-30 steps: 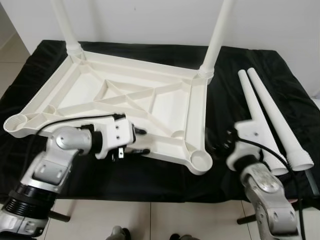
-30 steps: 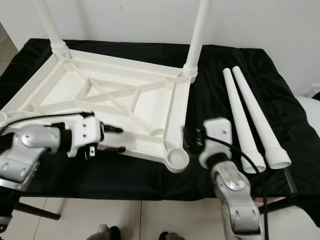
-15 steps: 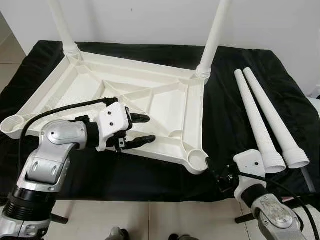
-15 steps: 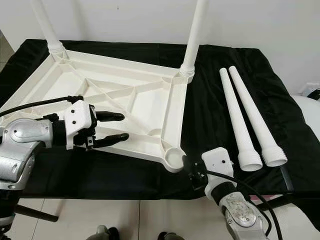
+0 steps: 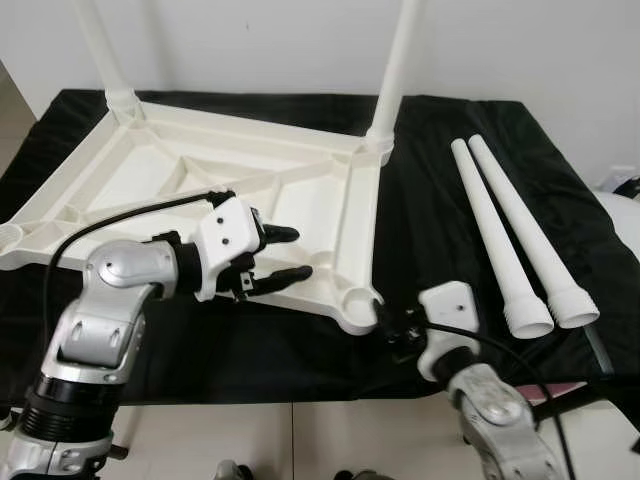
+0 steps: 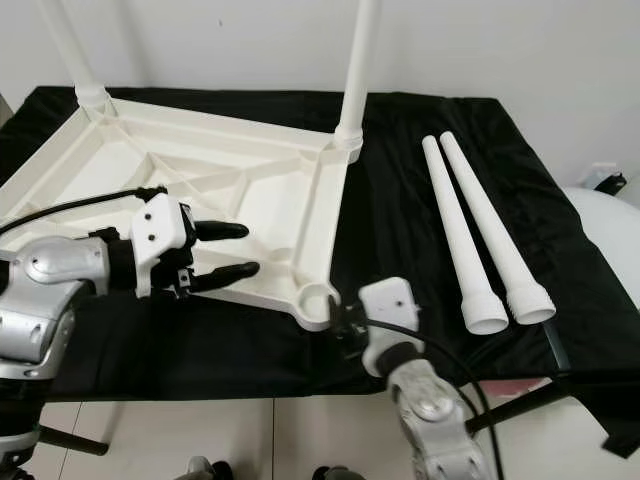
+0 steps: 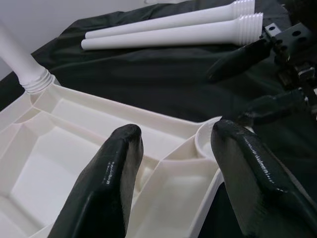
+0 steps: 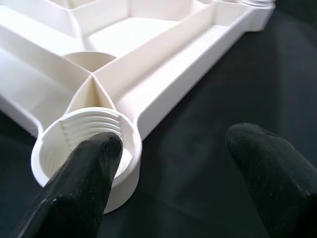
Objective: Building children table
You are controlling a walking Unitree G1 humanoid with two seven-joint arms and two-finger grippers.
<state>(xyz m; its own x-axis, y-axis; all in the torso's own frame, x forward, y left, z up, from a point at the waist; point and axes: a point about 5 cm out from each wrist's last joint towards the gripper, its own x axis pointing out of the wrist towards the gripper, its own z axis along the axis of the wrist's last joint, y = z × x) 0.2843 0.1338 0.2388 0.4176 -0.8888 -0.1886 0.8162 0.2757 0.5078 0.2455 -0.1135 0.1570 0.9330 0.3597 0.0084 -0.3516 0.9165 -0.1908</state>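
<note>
An upturned tabletop [image 5: 250,200] lies on the left of the cloth-covered table [image 5: 440,210], with two legs [image 5: 398,60] standing at its far corners. Two loose legs [image 5: 505,240] lie side by side to its right.

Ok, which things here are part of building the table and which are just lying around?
Part of the job:
upturned white tabletop
two fitted legs
two loose legs
empty corner socket
left claw
right claw

Just lying about:
black cloth

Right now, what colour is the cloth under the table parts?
Black. The cloth shows best in the left eye view.
</note>
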